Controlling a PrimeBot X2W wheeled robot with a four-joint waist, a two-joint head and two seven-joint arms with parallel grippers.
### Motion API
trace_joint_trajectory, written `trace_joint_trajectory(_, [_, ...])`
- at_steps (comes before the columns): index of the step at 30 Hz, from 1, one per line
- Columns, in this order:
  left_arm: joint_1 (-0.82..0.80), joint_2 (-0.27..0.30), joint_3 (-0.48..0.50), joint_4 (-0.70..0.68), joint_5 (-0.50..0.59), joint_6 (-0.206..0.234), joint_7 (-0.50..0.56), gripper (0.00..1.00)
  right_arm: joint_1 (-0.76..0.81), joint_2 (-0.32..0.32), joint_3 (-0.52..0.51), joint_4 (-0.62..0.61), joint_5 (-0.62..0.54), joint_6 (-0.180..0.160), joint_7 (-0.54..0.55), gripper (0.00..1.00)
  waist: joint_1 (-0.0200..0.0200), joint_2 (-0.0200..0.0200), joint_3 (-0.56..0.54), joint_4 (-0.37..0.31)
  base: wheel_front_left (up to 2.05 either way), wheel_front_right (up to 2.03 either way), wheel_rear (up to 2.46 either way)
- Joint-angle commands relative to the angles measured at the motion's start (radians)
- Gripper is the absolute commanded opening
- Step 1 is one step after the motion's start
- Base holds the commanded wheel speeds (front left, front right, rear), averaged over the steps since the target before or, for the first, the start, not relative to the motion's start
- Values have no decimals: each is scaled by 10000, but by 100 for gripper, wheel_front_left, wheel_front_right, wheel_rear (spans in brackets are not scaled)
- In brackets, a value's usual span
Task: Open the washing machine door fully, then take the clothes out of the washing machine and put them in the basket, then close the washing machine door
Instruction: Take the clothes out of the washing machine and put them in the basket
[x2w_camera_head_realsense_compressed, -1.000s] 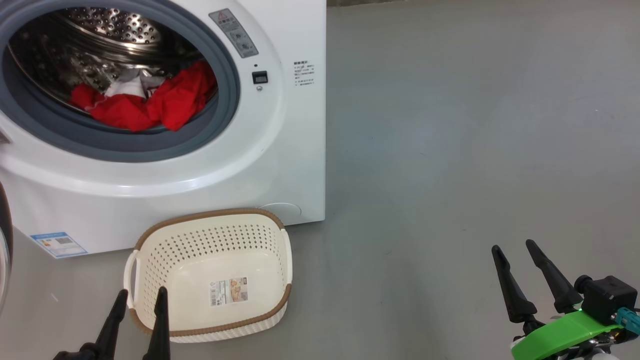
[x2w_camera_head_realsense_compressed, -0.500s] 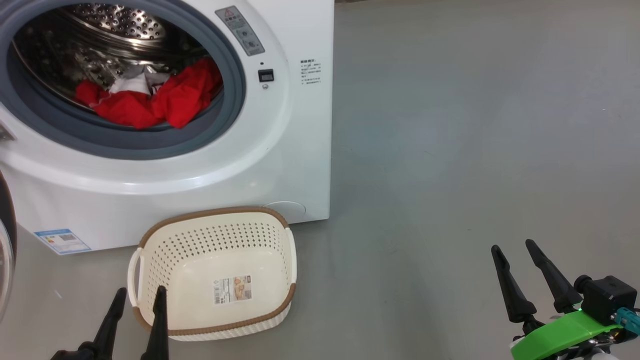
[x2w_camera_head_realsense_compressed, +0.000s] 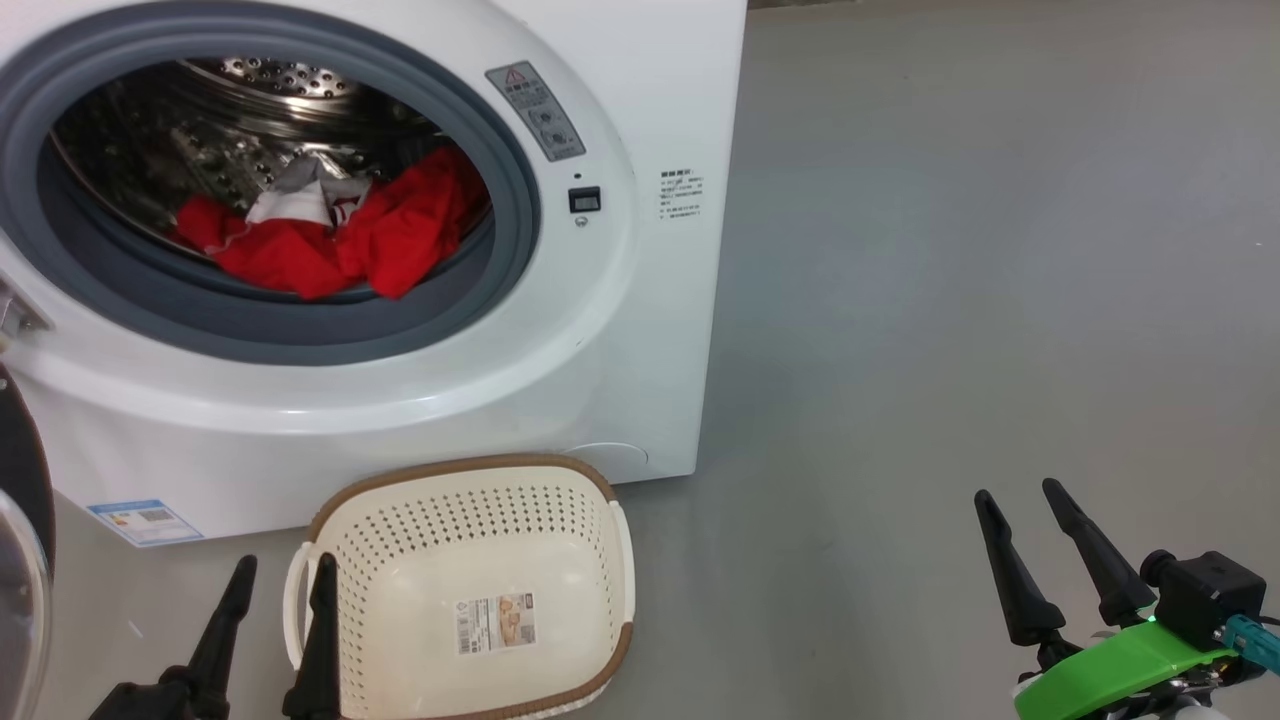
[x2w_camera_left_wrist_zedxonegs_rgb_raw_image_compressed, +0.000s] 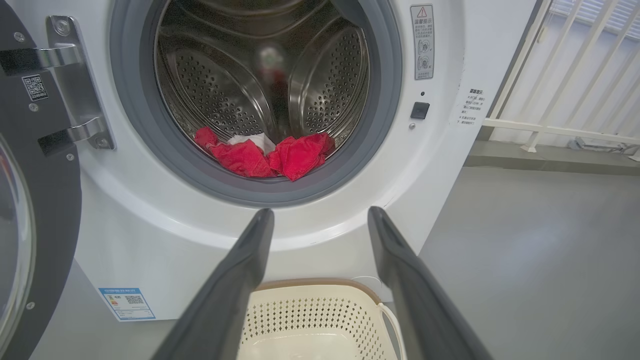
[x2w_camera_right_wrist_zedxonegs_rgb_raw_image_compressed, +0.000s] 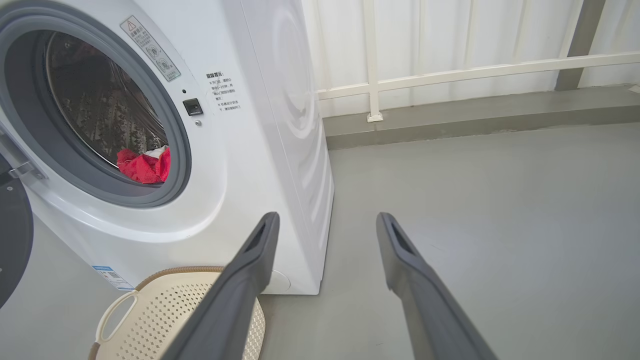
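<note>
- Right now, the clothes (x2w_camera_head_realsense_compressed: 330, 235) lie in the bottom of the drum (x2w_camera_left_wrist_zedxonegs_rgb_raw_image_compressed: 225, 90), heaped against its front lip just behind the grey gasket (x2w_camera_head_realsense_compressed: 300, 335) of the washing machine (x2w_camera_head_realsense_compressed: 650, 330).
- Your left gripper (x2w_camera_head_realsense_compressed: 283, 565) is the nearer one. It hangs low in front of the opening. In its wrist view the red heap sits ahead of and above the fingertips, a touch left of the gap between them and well apart from them.
- The heap's long axis runs side to side across the drum mouth, so it lies across the line of the fingers, not along it. Judge the reach as forward and up over the gasket.
- That gripper's fingers stand spread wide with nothing between them.
- Your right gripper (x2w_camera_head_realsense_compressed: 1017, 490) is likewise spread wide and empty. It sits well off to the right, past the machine's front corner and over bare floor (x2w_camera_head_realsense_compressed: 950, 300), and it sees the clothes only at a slant.
- The washing machine door (x2w_camera_left_wrist_zedxonegs_rgb_raw_image_compressed: 30, 200) is swung out to the left, off the path to the drum.
- The basket (x2w_camera_head_realsense_compressed: 460, 465) stands on the floor just in front of the machine, below the opening and just beside the left gripper. It holds no clothes, so the carry from the drum looks short and mostly downward.
</note>
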Motion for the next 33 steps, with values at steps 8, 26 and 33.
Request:
trace_joint_trajectory(8, [-373, 197, 253, -242, -24, -54, -51, 100, -224, -134, 184, -247, -78, 63, -92, 100, 0, -1, 71, 41, 36, -36, 0])
trace_joint_trajectory(26, [-1562, -49, 279, 808, 471, -54, -51, 100, -530, 63, 297, -309, -70, 63, -92, 100, 0, -1, 717, -35, 0, 0, 0])
trace_joint_trajectory(33, [-3673, 50, 124, 2463, 1350, 164, -51, 100, -869, 292, 381, -343, -18, 63, -92, 100, 0, -1, 1464, -275, 0, 0, 0])
